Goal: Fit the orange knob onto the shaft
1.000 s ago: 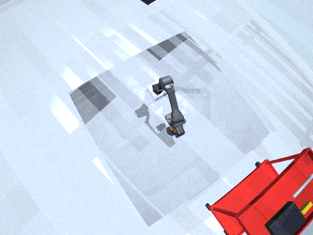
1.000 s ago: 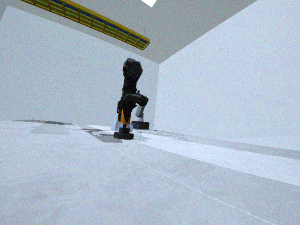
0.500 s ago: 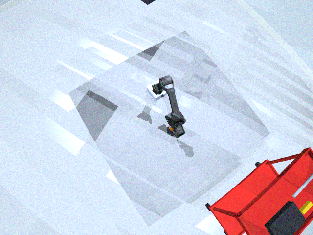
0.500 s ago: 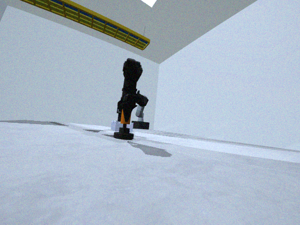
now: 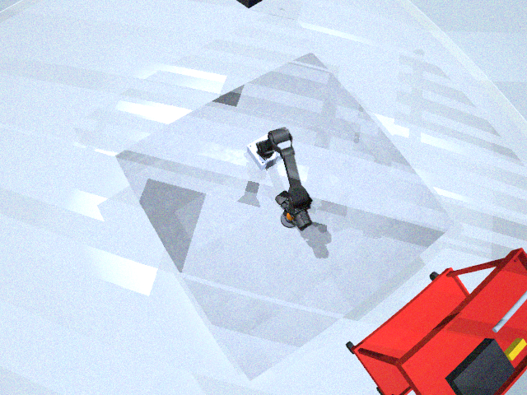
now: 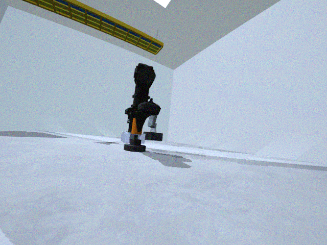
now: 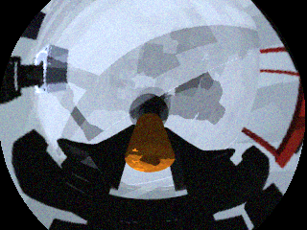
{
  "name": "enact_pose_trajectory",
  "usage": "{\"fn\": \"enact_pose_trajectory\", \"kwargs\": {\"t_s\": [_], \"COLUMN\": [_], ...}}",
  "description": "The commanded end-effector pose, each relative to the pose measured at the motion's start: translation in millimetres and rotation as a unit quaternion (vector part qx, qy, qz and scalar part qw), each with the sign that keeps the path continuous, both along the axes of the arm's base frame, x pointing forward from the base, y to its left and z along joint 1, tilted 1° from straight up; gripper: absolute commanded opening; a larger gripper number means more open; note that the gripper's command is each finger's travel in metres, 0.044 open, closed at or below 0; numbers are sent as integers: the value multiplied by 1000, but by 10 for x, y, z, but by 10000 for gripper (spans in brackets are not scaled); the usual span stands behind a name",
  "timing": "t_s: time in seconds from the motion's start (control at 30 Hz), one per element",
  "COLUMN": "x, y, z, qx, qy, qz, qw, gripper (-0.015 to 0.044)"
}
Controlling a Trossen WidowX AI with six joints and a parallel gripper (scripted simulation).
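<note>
The orange knob [image 5: 289, 216] [image 6: 134, 127] [image 7: 150, 136] is upright between the fingers of my gripper [image 7: 149, 128], which is shut on it. In the exterior view the knob's lower end is at the top of the dark shaft [image 6: 135, 139], with a clear length of shaft showing between it and the round pedestal [image 6: 134, 148] [image 5: 285, 222] [image 7: 135, 110]. The knob is not down on the pedestal. In the wrist view its far end overlaps the dark shaft. I cannot tell whether they touch. The shaft's flat side is hidden.
A white block [image 5: 255, 157] [image 6: 125, 137] [image 7: 57, 69] stands by the arm's base. A red cart [image 5: 408, 322] with a dark box on it is at the lower right of the top view. Shadows cross the floor around the pedestal.
</note>
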State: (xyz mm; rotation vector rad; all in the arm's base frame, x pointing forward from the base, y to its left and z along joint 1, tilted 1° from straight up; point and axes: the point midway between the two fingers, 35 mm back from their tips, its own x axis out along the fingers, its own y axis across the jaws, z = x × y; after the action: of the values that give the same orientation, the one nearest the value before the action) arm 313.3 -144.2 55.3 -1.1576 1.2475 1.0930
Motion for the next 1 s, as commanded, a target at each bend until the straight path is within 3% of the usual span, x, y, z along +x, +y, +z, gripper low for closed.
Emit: {"fn": "enact_pose_trajectory", "kwargs": {"t_s": [0.0,0.97], "x": [4,9], "y": [1,-2], "z": [-5,12], "qx": [-1,-1], "qy": [-2,-2], "qz": [15,15], "qw": [1000,1000], "gripper": [0,0]}}
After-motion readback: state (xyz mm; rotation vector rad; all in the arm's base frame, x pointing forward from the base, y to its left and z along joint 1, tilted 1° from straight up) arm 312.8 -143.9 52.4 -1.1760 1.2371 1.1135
